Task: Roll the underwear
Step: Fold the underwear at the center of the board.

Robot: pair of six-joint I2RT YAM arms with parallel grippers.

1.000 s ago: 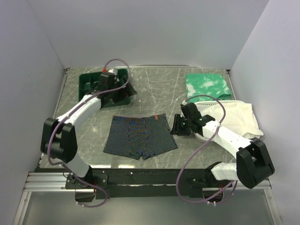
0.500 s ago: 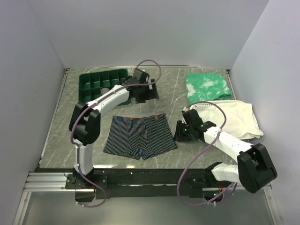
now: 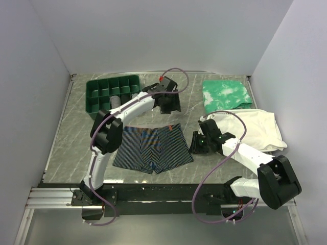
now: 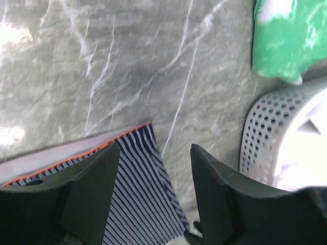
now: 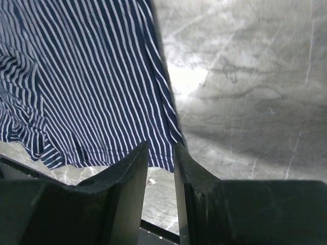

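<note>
Your left gripper (image 3: pixel 171 104) has swung rightward, open above the underwear's (image 3: pixel 152 148) waistband corner; your right gripper (image 3: pixel 196 144), nearly shut and empty, hovers beside its right edge.

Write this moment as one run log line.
underwear: flat, unrolled | left gripper: open above waistband corner | right gripper: nearly shut, at right edge, holding nothing

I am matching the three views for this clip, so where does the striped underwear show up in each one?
Top external: the underwear lies flat at centre front of the table, between the two arms.
Left wrist: its orange-trimmed waistband corner sits near the centre, in view between the left tool's fingertips.
Right wrist: it fills the upper left, above the right tool.
Shared landmark: the garment's right side edge against the grey marbled table.
</note>
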